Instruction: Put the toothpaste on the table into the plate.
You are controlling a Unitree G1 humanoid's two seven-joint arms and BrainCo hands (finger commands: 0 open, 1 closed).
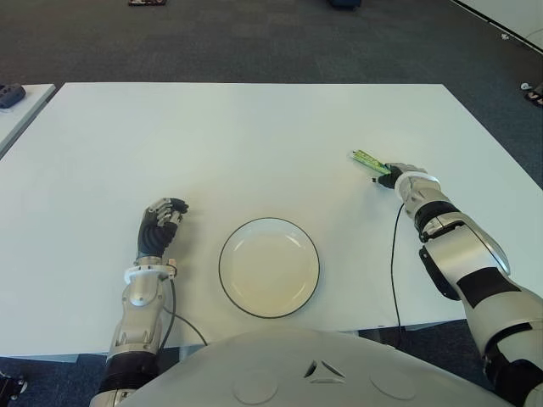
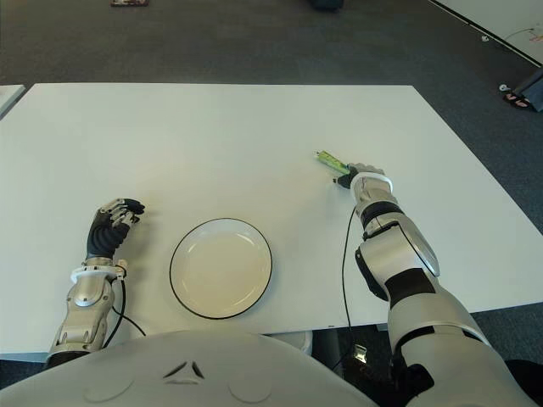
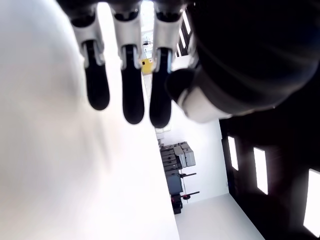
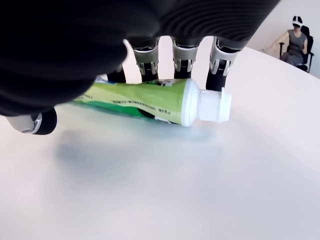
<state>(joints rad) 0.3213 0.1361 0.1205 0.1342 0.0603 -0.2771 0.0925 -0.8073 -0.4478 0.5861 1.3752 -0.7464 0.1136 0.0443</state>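
A green toothpaste tube (image 4: 150, 102) with a white cap lies crosswise under my open right hand (image 1: 399, 176), at the right of the white table (image 1: 254, 136). The fingers (image 4: 182, 57) curl behind the tube and the thumb stands clear of its tail end. A shadow shows on the table just under the tube. In the left eye view the tube's flat end (image 1: 366, 158) sticks out to the left of the hand. The white plate (image 1: 222, 254) with a dark rim sits near the front edge, left of and nearer than that hand. My left hand (image 1: 161, 220) shows left of the plate, fingers relaxed and holding nothing.
A second table (image 1: 17, 110) with a dark object (image 1: 10, 95) on it stands at the far left. A cable (image 1: 394, 263) runs along my right forearm. A seated person (image 4: 296, 40) is far off in the right wrist view. Dark carpet surrounds the table.
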